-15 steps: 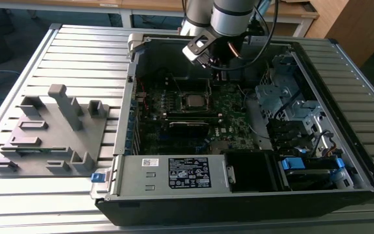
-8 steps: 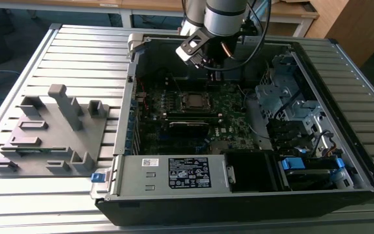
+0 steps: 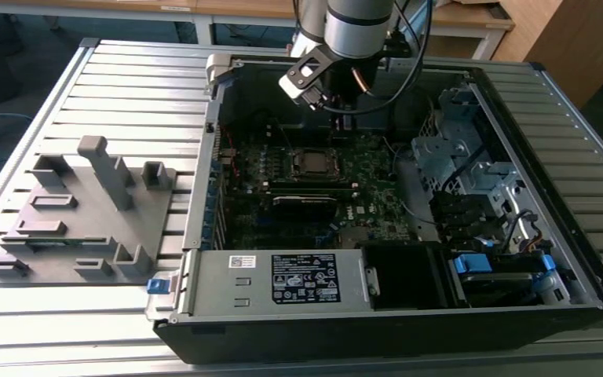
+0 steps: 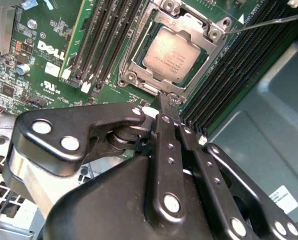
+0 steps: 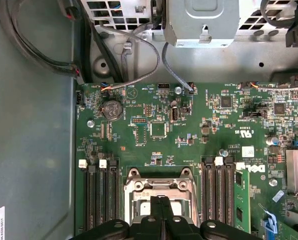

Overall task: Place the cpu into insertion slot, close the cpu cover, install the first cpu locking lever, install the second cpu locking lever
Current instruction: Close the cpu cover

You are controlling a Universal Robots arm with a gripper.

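The cpu (image 4: 175, 54) lies flat in the insertion slot (image 4: 139, 82) on the green board, its dull silvery top showing through the window of the cpu cover (image 4: 207, 31), which lies down over it. A thin silvery lever rod (image 4: 268, 22) sticks out from one corner of the socket. My gripper (image 4: 167, 100) hovers just beside the socket's edge, fingers pressed together with nothing between them. In the first wrist view the shut gripper (image 5: 161, 201) hangs over the socket frame (image 5: 134, 187). In the exterior view the gripper (image 3: 333, 102) is above the board, behind the cpu (image 3: 310, 162).
Long black memory slots (image 4: 101, 45) flank the socket on both sides. The open computer case has metal walls (image 3: 213, 141), a power supply (image 3: 280, 279) in front and drive bays (image 3: 469, 173) at the exterior view's right. A grey fixture (image 3: 82, 212) stands on the slatted table.
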